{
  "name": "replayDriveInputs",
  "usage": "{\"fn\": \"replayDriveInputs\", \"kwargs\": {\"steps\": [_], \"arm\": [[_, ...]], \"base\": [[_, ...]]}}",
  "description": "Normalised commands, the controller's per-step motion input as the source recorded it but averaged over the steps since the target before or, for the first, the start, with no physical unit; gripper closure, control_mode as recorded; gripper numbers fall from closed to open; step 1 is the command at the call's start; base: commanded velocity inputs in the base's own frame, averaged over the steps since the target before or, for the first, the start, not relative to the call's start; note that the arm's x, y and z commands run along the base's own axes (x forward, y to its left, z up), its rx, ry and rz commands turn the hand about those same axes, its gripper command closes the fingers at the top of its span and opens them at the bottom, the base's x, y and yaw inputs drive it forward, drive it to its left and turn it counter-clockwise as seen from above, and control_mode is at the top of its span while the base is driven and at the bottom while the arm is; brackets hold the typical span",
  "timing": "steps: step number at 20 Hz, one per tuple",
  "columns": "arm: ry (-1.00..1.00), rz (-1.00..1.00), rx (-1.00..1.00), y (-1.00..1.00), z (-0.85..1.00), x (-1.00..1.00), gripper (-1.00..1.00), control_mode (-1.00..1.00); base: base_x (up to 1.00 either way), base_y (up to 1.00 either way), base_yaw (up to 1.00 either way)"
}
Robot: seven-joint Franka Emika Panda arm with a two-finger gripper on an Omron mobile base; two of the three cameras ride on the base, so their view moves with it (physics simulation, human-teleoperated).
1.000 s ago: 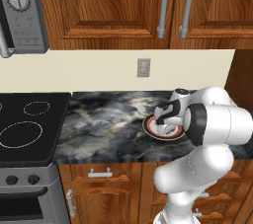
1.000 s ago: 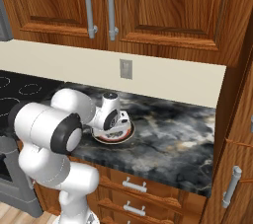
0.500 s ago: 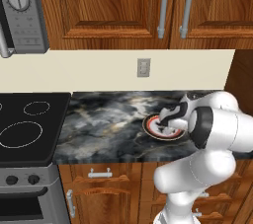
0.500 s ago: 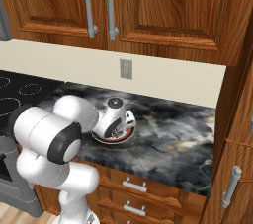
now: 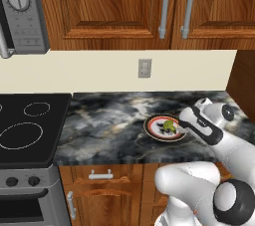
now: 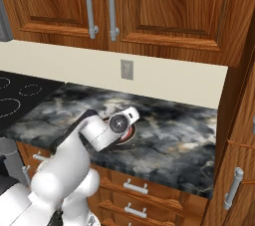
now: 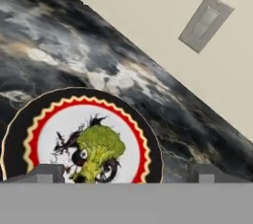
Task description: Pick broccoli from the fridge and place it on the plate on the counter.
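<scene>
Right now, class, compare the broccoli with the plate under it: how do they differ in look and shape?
The broccoli is lumpy and yellow-green; the plate is flat, round and patterned, with a red ring and dark rim. The broccoli is small, while the plate spreads wider around it. Both rest on the marbled counter, the broccoli by way of the plate.

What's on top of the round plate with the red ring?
A lumpy yellow-green broccoli lies on the plate, over its dark middle drawing. The broccoli hides part of that drawing, so the whole picture can't be seen. The plate sits on the dark marbled counter.
</scene>
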Motion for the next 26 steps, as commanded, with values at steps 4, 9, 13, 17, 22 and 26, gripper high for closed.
{"fn": "replayDriveInputs", "kwargs": {"steps": [4,9,13,17,22,26], "arm": [[-0.26,0.15,0.0,0.0,1.0,-0.49,-1.0,-1.0],[-0.02,0.12,0.0,0.05,1.0,-0.33,-1.0,-1.0],[0.09,0.03,-0.13,0.18,0.93,-0.3,-1.0,-1.0],[0.12,0.0,-0.38,0.27,0.63,-0.39,-1.0,-1.0],[0.13,0.01,-0.5,0.28,0.31,-0.45,-1.0,-1.0],[0.13,0.01,-0.55,0.34,0.14,-0.47,-1.0,-1.0]], "base": [[0.0,0.0,0.0],[0.0,0.0,0.0],[0.0,0.0,0.0],[0.0,0.0,0.0],[0.0,0.0,0.0],[0.0,0.0,0.0]]}}
